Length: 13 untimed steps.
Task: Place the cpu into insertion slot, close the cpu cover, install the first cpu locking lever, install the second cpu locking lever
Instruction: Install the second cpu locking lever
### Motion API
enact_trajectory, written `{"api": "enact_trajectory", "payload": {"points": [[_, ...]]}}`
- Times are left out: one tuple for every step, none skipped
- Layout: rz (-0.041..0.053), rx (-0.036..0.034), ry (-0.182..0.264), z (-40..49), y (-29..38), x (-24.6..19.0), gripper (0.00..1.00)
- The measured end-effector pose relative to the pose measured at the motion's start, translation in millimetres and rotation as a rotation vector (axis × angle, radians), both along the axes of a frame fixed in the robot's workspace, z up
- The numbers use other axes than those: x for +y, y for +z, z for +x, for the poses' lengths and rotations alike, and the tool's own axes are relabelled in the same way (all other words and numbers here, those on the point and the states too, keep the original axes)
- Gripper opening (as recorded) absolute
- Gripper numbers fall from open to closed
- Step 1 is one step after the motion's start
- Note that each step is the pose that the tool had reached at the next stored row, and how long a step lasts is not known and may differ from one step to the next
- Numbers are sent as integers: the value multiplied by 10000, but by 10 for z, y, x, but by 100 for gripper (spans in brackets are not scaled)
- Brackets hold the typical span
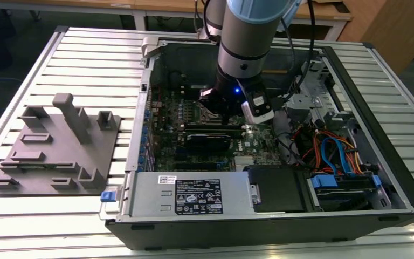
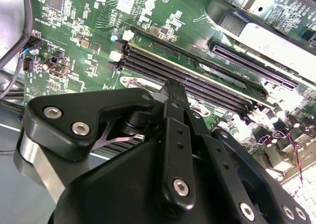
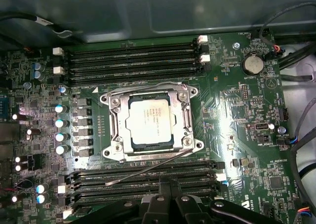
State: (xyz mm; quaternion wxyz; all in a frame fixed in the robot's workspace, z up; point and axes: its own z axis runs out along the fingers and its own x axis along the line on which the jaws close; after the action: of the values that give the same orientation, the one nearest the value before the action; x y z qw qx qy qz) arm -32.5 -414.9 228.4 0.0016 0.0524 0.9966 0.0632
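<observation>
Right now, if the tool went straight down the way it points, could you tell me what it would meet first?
Probably the memory slots beside the cpu cover, since the tool hangs right over them in the first wrist view. The cpu lies just beyond; depth is unclear.

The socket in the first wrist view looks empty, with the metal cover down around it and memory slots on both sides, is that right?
Not quite: the insertion slot is not empty. In the first wrist view the cpu sits in it, its silvery top showing through the window of the cpu cover, which lies down around it. Long memory slots do run on both sides.
</observation>
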Motion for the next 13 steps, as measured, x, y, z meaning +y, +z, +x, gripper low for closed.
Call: {"api": "enact_trajectory", "payload": {"points": [[0, 0, 0, 0, 0, 0, 10], [0, 0, 0, 0, 0, 0, 10], [0, 0, 0, -1, 0, 0, 10], [0, 0, 0, -1, 0, 0, 10], [0, 0, 0, -1, 0, 0, 10], [1, 0, 0, -1, 0, 0, 10], [0, 0, 0, -1, 0, 0, 10], [21, 2, 0, -2, 1, -1, 10], [164, 11, -1, -2, 0, -1, 10], [301, 16, -1, -2, -1, 0, 10], [315, 16, -2, -2, 0, 0, 10], [317, 16, -2, -2, 0, 0, 10], [319, 16, 0, -1, -1, 0, 10]]}}
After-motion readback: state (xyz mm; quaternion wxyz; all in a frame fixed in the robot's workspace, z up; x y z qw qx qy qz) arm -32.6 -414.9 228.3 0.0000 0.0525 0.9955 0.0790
